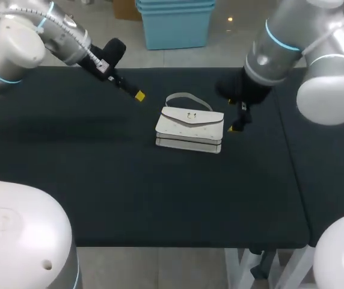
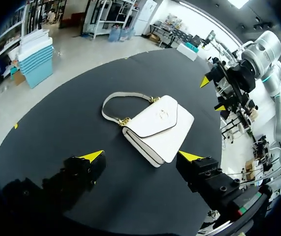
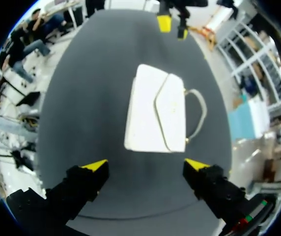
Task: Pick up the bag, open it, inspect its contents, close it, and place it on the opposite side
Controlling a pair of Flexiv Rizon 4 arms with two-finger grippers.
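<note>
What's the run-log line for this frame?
stage: before pickup | bag: flat on table, flap shut, ungrasped | left hand: open, clear of bag | right hand: open, close beside bag, not touching

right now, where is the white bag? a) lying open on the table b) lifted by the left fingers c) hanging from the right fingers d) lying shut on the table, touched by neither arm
d: the bag lies flap-shut on the table, left fingers and right fingers open and clear of it

Bag point(image 1: 189, 129) lies on the table point(image 1: 100, 180) between left gripper point(image 1: 138, 94) and right gripper point(image 1: 238, 118) (touching neither).
</note>
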